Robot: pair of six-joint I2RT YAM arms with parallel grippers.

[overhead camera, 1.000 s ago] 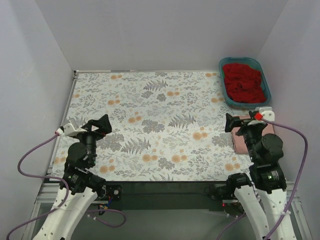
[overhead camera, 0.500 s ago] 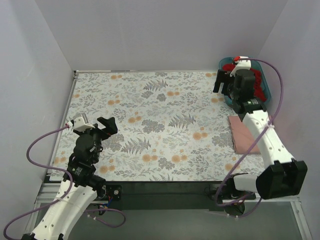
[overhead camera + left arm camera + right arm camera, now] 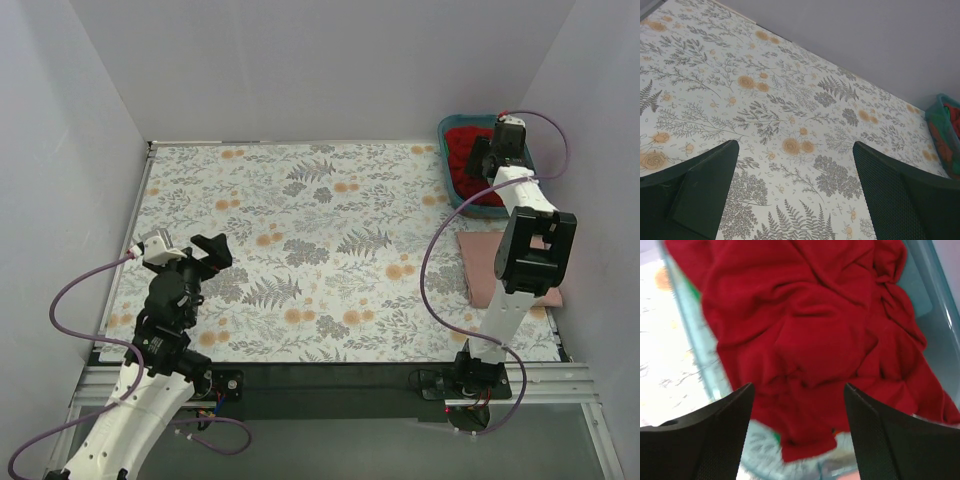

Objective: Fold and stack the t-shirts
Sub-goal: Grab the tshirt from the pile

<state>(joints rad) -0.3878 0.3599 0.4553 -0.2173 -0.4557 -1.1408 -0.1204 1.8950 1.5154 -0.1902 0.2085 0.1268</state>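
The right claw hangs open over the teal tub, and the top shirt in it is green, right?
The right claw hangs open over the teal tub, but the top shirt in it is deep red, not green; see the right wrist view.

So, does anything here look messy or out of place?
Only the deep red cloth t-shirt: it lies crumpled in a heap inside the teal plastic tub. The pale pink t-shirt lies folded flat nearby. Nothing looks spilled or damaged.
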